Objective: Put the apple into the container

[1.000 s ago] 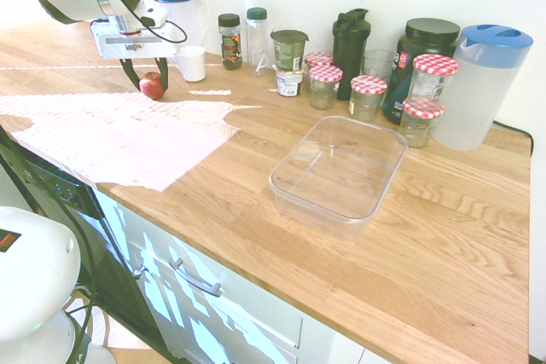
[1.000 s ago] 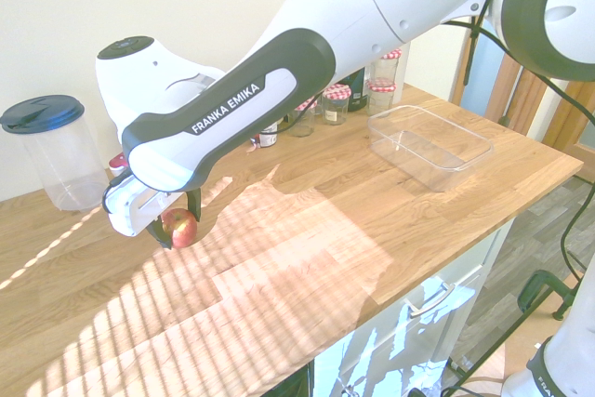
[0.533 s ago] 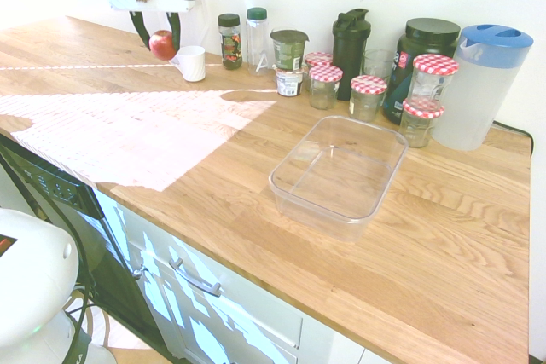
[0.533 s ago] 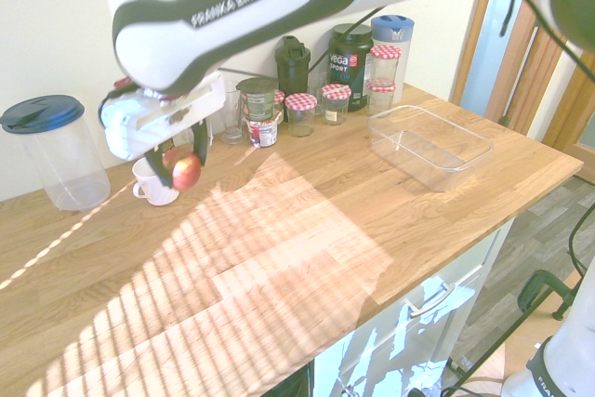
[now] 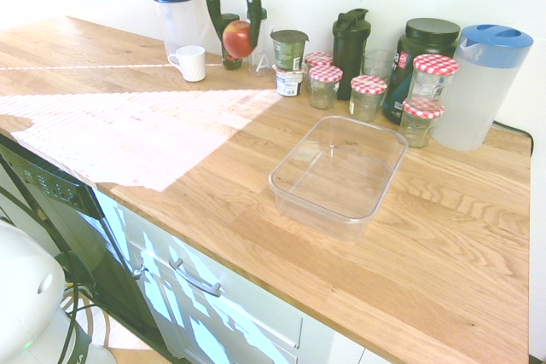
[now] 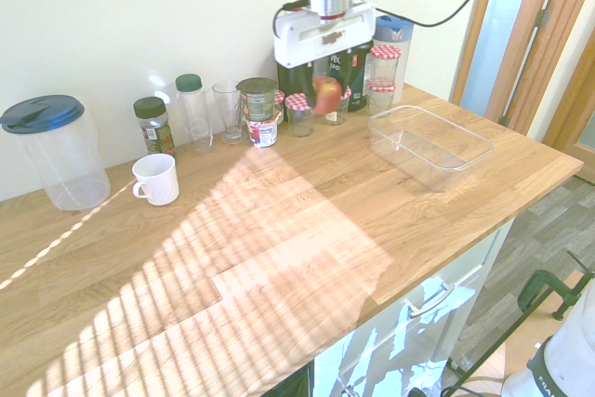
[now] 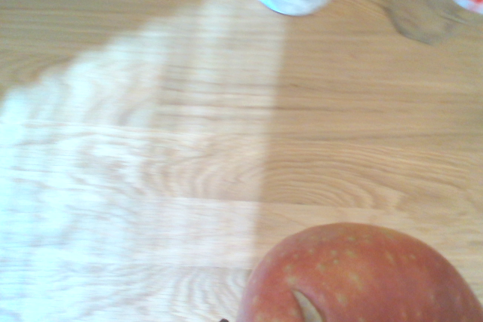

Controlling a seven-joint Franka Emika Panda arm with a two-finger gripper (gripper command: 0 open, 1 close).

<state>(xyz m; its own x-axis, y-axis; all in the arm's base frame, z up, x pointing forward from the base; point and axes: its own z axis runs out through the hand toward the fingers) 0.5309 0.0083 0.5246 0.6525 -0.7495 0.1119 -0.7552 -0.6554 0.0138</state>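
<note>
Above the bench (image 5: pixel 256 176), clear of its surface: end effector (image 5: pixel 235 33) closed on the apple (image 5: pixel 239 38), fingers pressed against both sides of the fruit. Apple suspended well apart from the container (image 5: pixel 339 175), beyond its far-left corner, in front of the row of jars (image 5: pixel 325 85) and bottles. Container resting empty on the bench. White mug (image 5: pixel 189 63) further from the container than the apple.

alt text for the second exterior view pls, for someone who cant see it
A white robot arm's gripper holds a red apple in the air above a wooden countertop, short of an empty clear container to the right. Jars and bottles line the wall, with a white mug and blue-lidded pitcher at left.
</note>
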